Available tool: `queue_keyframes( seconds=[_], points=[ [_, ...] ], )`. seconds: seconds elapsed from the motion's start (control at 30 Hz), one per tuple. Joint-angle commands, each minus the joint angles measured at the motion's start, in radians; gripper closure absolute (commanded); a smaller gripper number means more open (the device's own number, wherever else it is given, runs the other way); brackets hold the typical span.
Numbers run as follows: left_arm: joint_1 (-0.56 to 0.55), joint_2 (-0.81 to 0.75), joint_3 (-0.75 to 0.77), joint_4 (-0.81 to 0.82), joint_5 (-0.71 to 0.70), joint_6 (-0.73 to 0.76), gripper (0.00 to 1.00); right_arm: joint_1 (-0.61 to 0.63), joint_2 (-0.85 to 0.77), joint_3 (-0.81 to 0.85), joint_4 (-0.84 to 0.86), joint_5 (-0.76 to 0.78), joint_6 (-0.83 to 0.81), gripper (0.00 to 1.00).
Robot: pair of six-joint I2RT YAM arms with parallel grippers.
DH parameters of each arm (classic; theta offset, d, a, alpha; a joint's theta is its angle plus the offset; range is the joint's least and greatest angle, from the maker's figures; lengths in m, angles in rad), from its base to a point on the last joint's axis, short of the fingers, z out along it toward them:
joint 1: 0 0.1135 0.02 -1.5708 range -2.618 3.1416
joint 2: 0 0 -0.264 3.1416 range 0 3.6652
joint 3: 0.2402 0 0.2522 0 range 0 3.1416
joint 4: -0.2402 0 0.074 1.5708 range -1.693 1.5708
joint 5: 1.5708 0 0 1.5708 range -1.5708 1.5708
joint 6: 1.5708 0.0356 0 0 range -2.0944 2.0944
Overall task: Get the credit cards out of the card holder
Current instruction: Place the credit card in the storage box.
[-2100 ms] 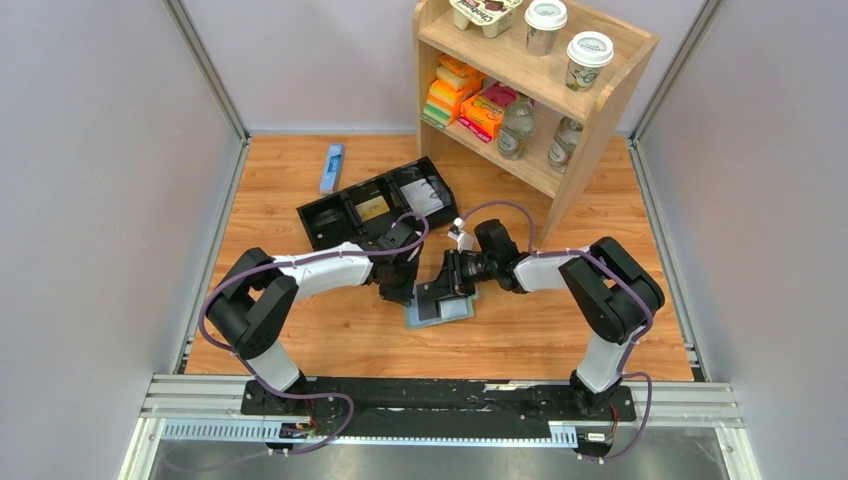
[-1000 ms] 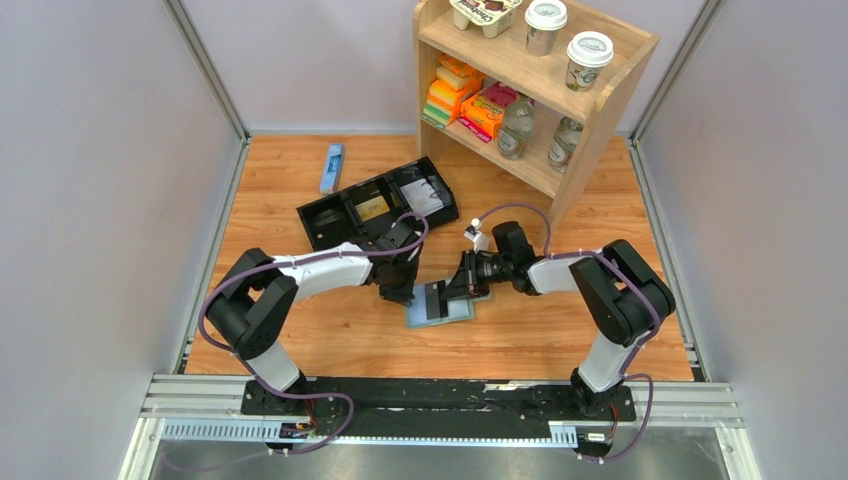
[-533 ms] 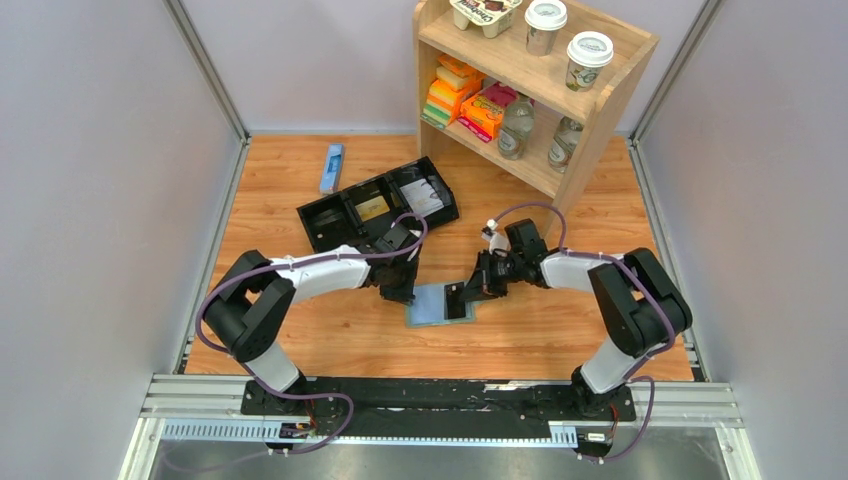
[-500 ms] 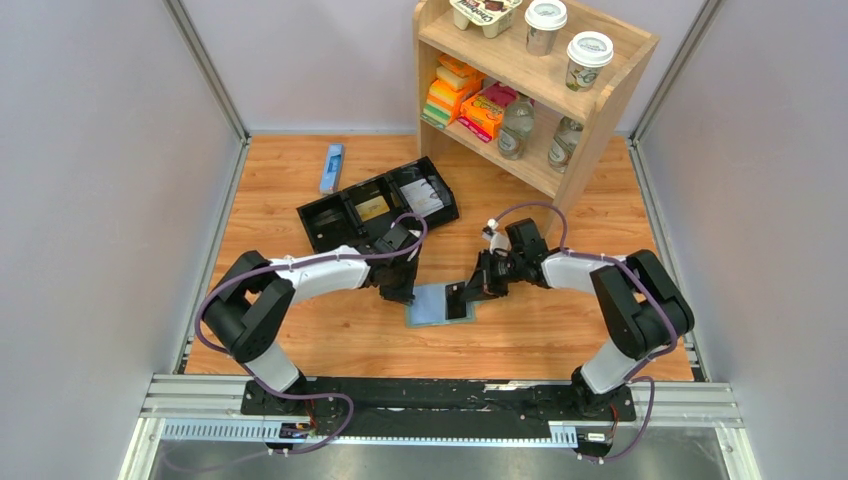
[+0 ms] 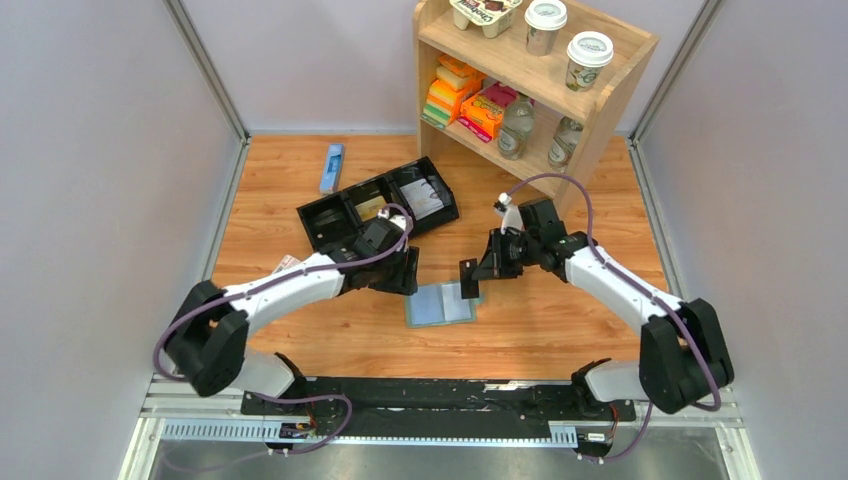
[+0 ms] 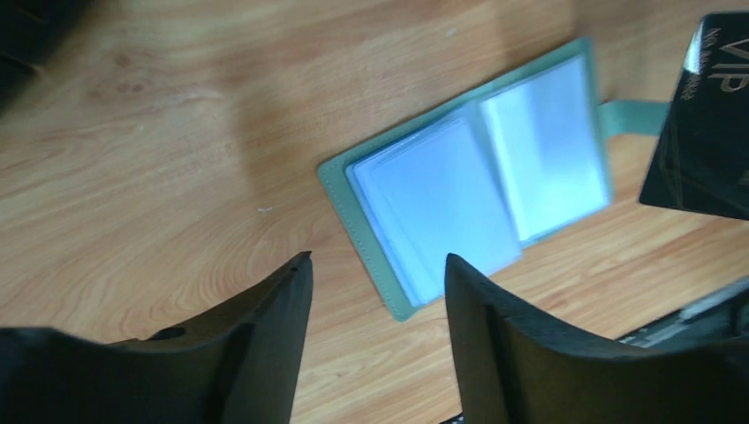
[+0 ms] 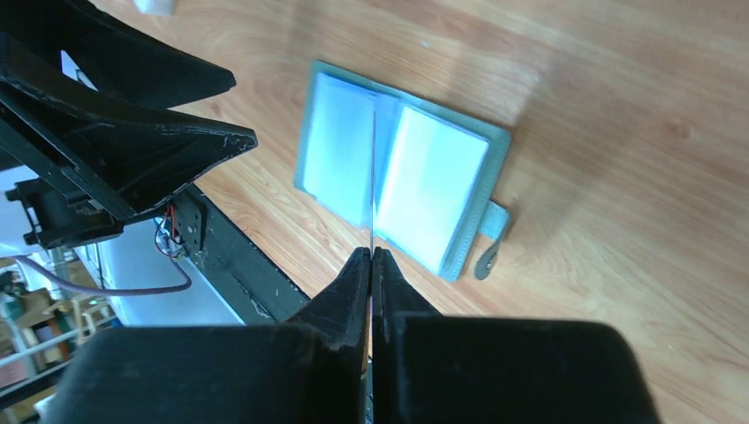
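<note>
Since half a second before, the right gripper (image 5: 479,272) had lifted away from the card holder (image 5: 440,305) toward 1 o'clock, carrying a black card (image 5: 469,279) with it, and the left arm's elbow had swung out toward 8 o'clock. The right jaws were pinched tight on the card, which the right wrist view showed edge-on as a thin line reaching out from the fingertips. The left wrist view showed pale "VIP" lettering on the card's face. The holder lay open and flat on the wooden table (image 5: 540,330), both pale blue pocket panels facing up and its small tab (image 7: 490,240) sticking out from one side. The left gripper (image 5: 403,278) sat at the holder's 10 o'clock, close beside it, jaws spread wide and holding nothing. A black tray (image 5: 330,215) lay further off at 11 o'clock.
</note>
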Motion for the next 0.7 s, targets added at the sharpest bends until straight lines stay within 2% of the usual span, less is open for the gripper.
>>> queue_keyframes(
  seconds=[0.0,0.13,0.3,0.4,0.67],
  points=[
    [0.047,-0.183,-0.022,0.070,0.049,0.102,0.34,0.041,-0.107,0.085,-0.069,0.028,-0.087,1.00],
    [0.076,-0.318,-0.017,0.093,0.185,0.257,0.31,0.099,-0.166,0.136,-0.079,0.028,-0.147,0.99],
    [0.081,-0.438,0.067,0.016,0.309,0.429,0.31,0.188,-0.215,0.202,-0.127,0.031,-0.267,0.99],
    [0.081,-0.459,0.115,-0.023,0.403,0.497,0.31,0.235,-0.249,0.217,-0.138,-0.003,-0.339,0.98],
    [0.081,-0.450,0.222,-0.103,0.780,0.682,0.30,0.355,-0.298,0.234,-0.144,-0.121,-0.468,0.95]
  ],
)
